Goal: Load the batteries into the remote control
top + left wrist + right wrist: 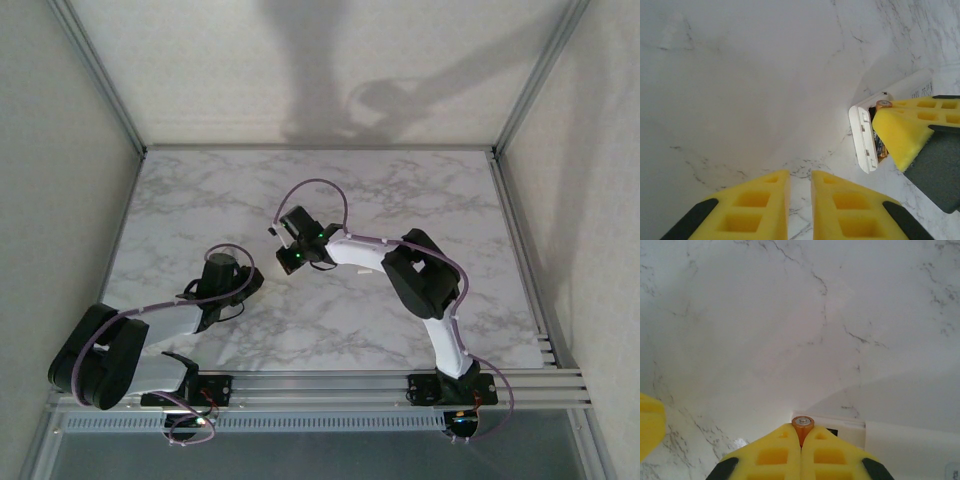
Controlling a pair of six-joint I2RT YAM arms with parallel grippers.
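The white remote control [864,131] lies on the marble with its open compartment facing up; it shows as a small white piece [272,231] in the top view. My right gripper [801,433] is shut on a battery [803,422], copper end up, right over the remote's [850,424] end. In the left wrist view that battery's copper tip [883,104] peeks above the right gripper's yellow finger [900,131]. A dark and orange part [881,148] sits in the compartment; whether it is a second battery I cannot tell. My left gripper [800,176] hovers nearby, narrowly open and holding nothing.
Grey-veined marble tabletop [400,190] is boxed in by pale walls with metal frame posts [100,70]. The left gripper's yellow finger [650,425] pokes in at the left edge of the right wrist view. The arm bases stand on the rail [330,388] at the near edge.
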